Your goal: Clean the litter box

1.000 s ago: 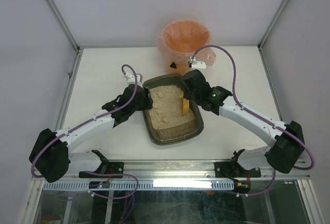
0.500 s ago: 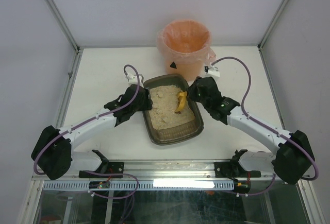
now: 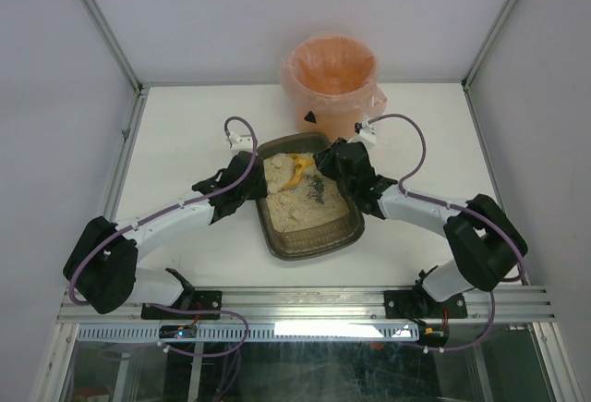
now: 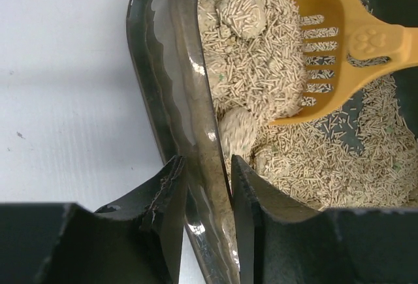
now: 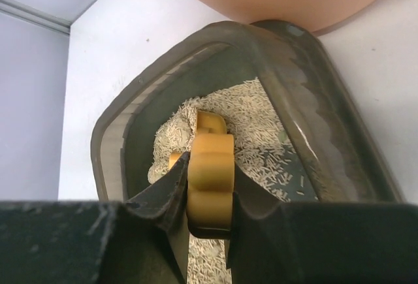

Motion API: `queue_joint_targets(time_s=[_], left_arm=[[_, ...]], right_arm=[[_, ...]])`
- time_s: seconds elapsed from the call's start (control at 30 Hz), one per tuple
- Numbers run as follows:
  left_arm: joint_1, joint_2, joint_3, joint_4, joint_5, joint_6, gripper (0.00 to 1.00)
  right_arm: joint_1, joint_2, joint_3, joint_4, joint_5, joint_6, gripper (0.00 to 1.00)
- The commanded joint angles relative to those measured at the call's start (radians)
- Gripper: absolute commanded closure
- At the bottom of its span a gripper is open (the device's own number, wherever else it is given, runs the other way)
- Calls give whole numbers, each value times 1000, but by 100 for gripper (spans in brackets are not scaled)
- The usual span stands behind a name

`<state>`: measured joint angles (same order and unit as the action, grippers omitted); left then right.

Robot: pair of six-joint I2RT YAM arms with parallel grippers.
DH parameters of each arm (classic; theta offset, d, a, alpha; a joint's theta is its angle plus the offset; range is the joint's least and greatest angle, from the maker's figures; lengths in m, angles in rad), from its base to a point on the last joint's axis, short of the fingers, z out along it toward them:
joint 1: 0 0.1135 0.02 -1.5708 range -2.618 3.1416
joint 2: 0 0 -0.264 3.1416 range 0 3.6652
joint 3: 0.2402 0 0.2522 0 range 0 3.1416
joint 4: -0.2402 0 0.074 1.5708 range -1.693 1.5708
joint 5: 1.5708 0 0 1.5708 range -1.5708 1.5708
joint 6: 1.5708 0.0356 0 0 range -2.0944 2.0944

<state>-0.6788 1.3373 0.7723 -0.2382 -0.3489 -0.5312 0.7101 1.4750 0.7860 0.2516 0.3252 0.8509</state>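
Yellow scoop in litter box, left end effector clamping rim

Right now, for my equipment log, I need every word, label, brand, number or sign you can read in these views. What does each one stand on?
No words, brands or numbers are readable in any view.
Paw-print emblem, embossed, no lettering: on the yellow slotted plastic scoop.
Small black triangular mark, too small to read: on the round orange-pink bag-lined bucket.
No marking visible on the dark grey-brown rectangular litter tray.
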Motion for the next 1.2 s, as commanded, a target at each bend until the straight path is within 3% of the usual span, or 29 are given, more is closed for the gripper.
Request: queue_joint_targets(time_s=[0.0, 0.1, 0.4, 0.8, 1.17], left_arm=[[4, 40, 21, 32, 13, 8, 71], [5, 58, 30, 31, 16, 19, 72], [4, 85, 45, 26, 27, 21, 75], [4, 33, 40, 7, 6, 9, 74], [7, -32, 40, -19, -25, 0, 64]], right_arm=[[18, 108, -63, 94, -92, -6, 100], [24, 160, -95, 230, -186, 10, 100], [61, 219, -203, 503, -234, 74, 100], [60, 158, -331, 763, -183, 97, 100], [45, 167, -399, 915, -154, 151, 100]])
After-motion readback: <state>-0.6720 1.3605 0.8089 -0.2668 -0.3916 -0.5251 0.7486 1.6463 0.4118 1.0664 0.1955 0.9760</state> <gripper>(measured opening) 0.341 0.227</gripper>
